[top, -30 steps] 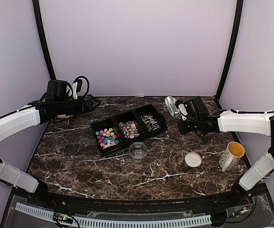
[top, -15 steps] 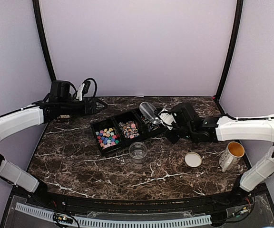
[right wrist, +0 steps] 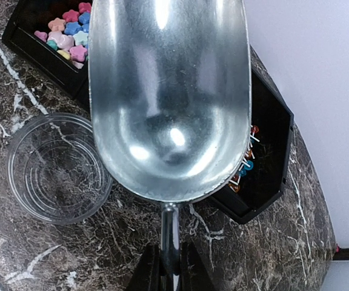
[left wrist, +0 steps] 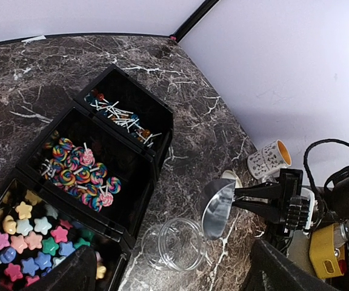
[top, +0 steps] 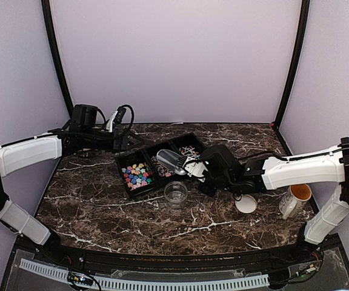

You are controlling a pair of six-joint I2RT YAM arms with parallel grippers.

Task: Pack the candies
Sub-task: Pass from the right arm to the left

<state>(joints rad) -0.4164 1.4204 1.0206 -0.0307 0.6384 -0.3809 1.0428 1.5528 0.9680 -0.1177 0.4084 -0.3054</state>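
Above candies (left wrist: 80, 176) | right gripper (right wrist: 168, 267) grasps scoop (right wrist: 168, 97) | left gripper (top: 133, 141) released | jar (top: 176, 193) beside tray (left wrist: 140, 197)

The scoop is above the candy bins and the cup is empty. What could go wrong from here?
The right gripper holds the scoop only by its thin handle, so digging into the lollipops may twist it. The clear cup stands unheld in front of the bins; a pour could miss it or knock it.
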